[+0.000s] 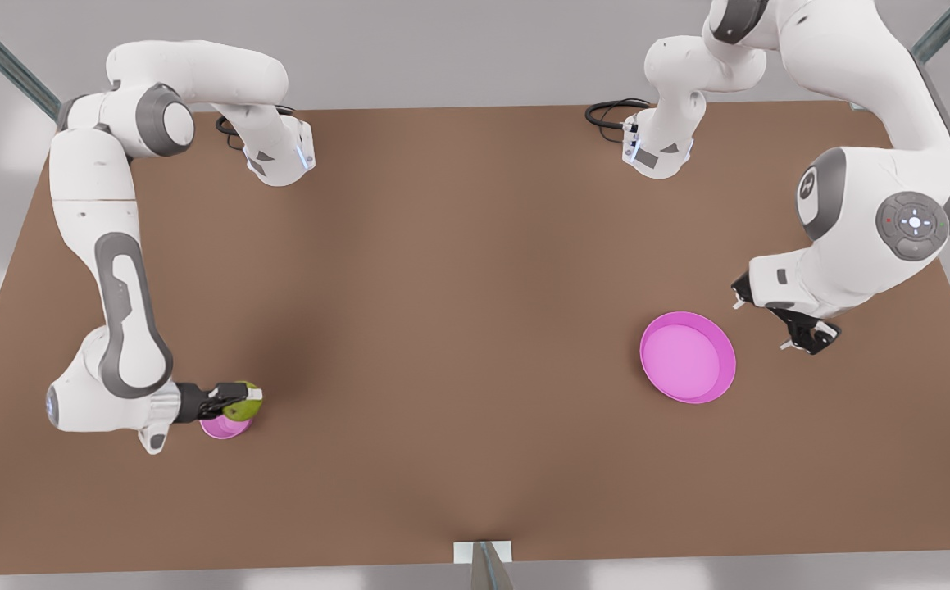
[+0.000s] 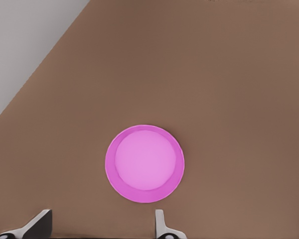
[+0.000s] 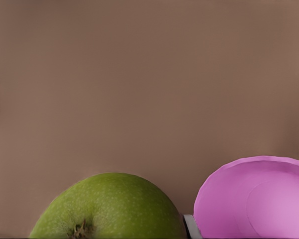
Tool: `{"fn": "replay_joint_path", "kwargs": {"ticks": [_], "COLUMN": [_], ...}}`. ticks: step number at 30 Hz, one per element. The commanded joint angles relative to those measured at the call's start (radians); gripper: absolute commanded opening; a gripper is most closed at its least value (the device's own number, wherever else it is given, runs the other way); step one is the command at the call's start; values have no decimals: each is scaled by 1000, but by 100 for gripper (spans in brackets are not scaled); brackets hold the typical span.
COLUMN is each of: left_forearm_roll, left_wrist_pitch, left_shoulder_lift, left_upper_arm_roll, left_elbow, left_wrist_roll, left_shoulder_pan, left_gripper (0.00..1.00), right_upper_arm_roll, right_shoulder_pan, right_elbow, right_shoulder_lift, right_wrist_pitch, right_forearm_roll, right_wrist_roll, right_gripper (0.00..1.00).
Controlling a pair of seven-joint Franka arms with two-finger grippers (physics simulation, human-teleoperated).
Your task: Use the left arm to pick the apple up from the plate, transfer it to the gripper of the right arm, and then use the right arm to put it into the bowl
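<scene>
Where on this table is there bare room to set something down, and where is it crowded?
Free: the wide brown table between the bowl and the plate, and the strip along the near edge. Crowded: around the bowl, where the right claw holds the apple over it, and beside the plate, where the open left claw waits.

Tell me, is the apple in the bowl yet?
Not yet. The right gripper holds the apple just above the bowl.
</scene>
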Motion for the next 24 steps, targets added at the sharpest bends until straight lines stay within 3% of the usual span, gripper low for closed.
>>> {"fn": "replay_joint_path", "kwargs": {"ticks": [1,12,13,18,21,24], "left_forearm_roll": [0,1,1,1,1,0], "left_wrist_pitch": [-40,-40,-40,-40,-40,-37], "left_shoulder_lift": [9,10,10,10,10,7], "left_upper_arm_roll": [1,0,-1,-1,-1,-4], "left_elbow": [4,4,4,4,4,4], "left_wrist_roll": [-917,-937,-937,-937,-939,-898], "left_shoulder_pan": [0,-5,-5,-5,-5,-3], "left_gripper": [100,100,100,100,100,100], "right_upper_arm_roll": [-1,-3,-3,2,11,11], "right_shoulder_pan": [0,-11,-11,-4,58,212], "right_elbow": [10,8,10,13,166,172], "right_shoulder_lift": [10,7,7,-5,-178,-353], "right_wrist_pitch": [53,117,117,102,-79,-163], "right_forearm_roll": [-109,-276,-284,-290,-495,-685], "right_wrist_roll": [-152,-216,-214,-210,-129,222], "right_gripper": [84,86,98,100,100,100]}}
